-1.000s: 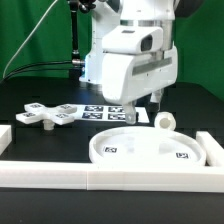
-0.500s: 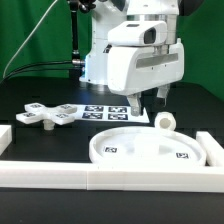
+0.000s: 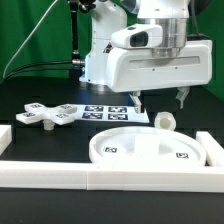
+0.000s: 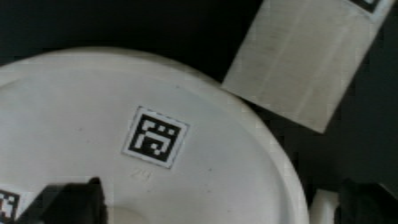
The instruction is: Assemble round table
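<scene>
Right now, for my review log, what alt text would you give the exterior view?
The gripper hangs open and empty above the black table, near the short leg lying behind the rimmed round disc. The cross-shaped base lies at the exterior view's left, beside the marker board.

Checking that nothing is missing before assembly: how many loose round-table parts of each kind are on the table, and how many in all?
Round disc: 1
Cylindrical leg: 2
Cross-shaped base piece: 1
Total: 4
</scene>
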